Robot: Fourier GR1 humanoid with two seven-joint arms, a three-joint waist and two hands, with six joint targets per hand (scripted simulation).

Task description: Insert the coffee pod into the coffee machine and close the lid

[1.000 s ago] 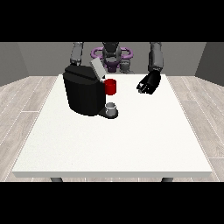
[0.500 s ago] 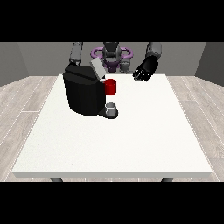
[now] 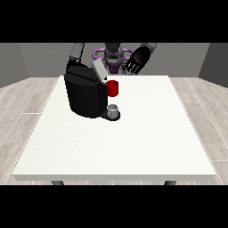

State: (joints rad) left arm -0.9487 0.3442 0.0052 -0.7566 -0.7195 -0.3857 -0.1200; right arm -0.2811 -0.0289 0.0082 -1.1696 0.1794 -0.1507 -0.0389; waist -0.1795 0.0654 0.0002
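White table (image 3: 133,147) spans view below raised hand. Black coffee machine (image 3: 84,95) down and leftward of hand at view's right (image 3: 136,63), lid (image 3: 99,70) tilted up. Hand's fingers spread, holding nothing. Red thing at the machine (image 3: 113,88) below hand; grey thing (image 3: 114,109) lower, on machine's base.

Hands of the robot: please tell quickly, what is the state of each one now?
Hand at the view's right: open, fingers spread, holding nothing.
Hand at the view's left: hidden behind the coffee machine, not in view.
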